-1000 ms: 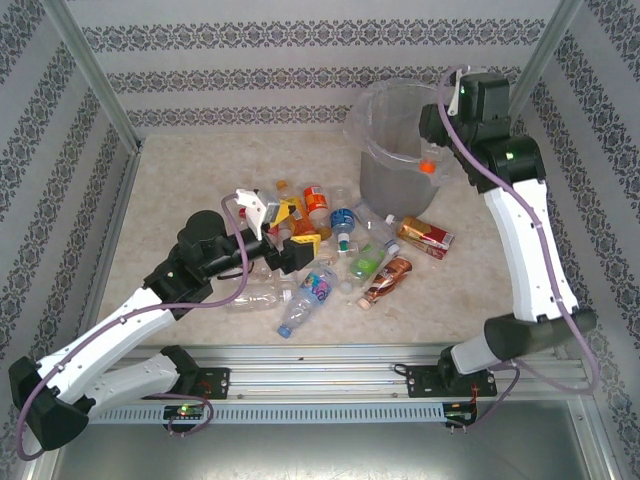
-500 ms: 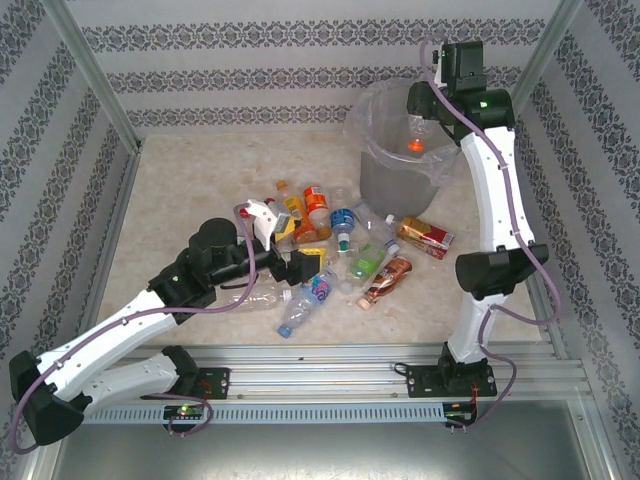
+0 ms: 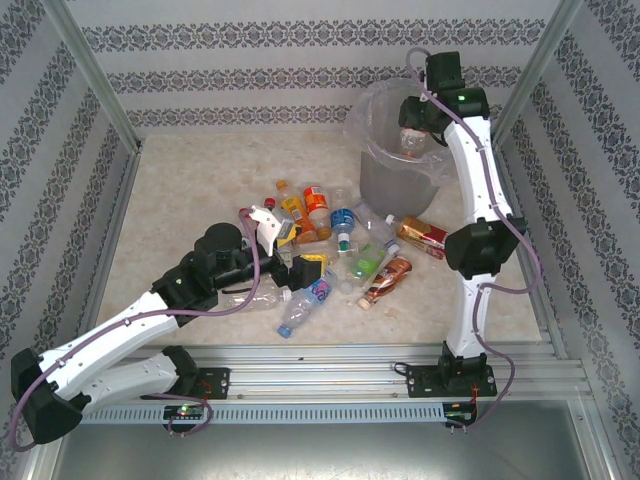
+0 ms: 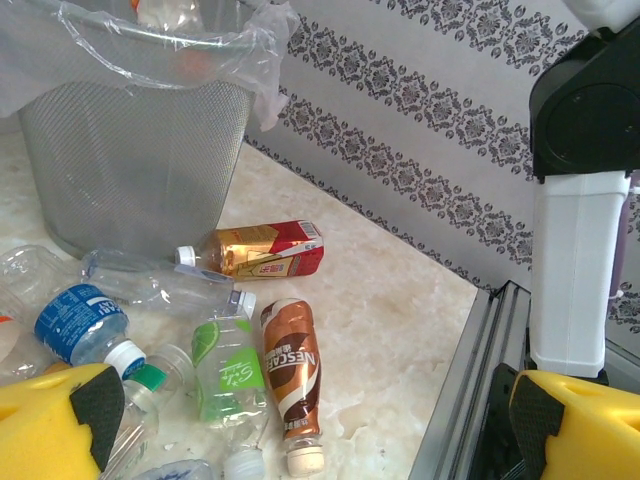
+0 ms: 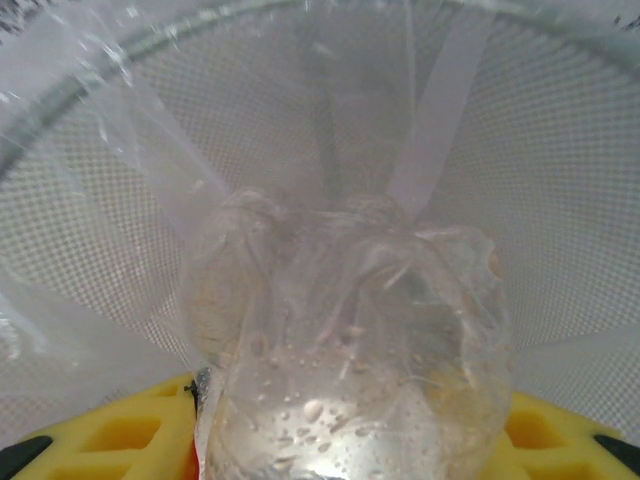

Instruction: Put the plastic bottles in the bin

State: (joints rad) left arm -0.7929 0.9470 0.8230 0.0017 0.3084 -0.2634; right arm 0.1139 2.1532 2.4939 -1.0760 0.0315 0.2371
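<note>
Presently the right gripper [image 5: 350,445] clamps a clear plastic bottle [image 5: 350,330] above the tall grey mesh bin [image 3: 395,185], whose loose bag liner [image 4: 150,50] could snag it on release, while the left gripper [image 4: 315,425] gapes.

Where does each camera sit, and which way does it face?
Top external: above and behind the robot, looking down at table, bottle pile and bin; left arm and right arm show.
Left wrist: low over the pile, facing the bin; its open yellow fingers show.
Right wrist: above the bin, looking in; its fingers hold a clear bottle.
Shared: all three see the bin.
</note>
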